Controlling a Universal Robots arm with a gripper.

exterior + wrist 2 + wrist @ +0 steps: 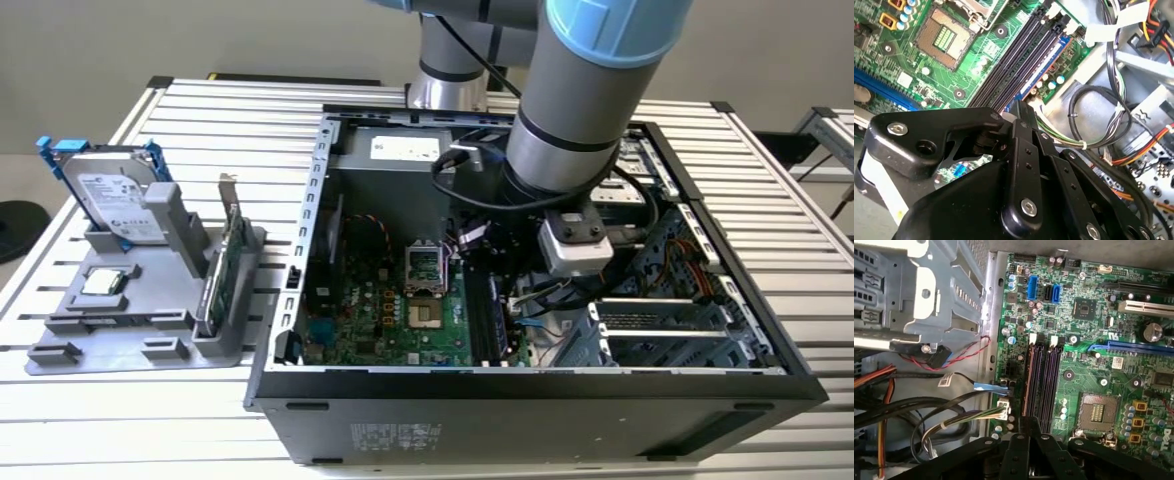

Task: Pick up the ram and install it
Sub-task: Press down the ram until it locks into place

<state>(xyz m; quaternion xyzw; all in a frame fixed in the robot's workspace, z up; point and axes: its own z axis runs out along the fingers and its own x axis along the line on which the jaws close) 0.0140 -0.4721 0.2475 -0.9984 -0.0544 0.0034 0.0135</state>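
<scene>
The ram [1050, 64] is a thin blue-faced stick standing on edge along the outermost black memory slot, next to the motherboard's edge. In the first wrist view the ram [1027, 380] shows nearly edge-on as a dark strip. My gripper [1021, 106] is shut on it about halfway along its length, and each wrist view shows one half running out from the fingertips. In the first wrist view the gripper [1027, 421] sits right over that slot line. I cannot tell whether the stick is seated. In the exterior view the arm's wrist [577, 245] is low inside the open case [307, 200].
Empty memory slots [1046, 380] lie beside the ram, then the CPU socket [1097, 412]. Loose cables [929, 410] and a metal drive cage [919, 290] crowd the other side. Outside the case, a grey fixture holds a hard drive [114, 200], a green bracketed card [220, 265] and a chip [104, 283].
</scene>
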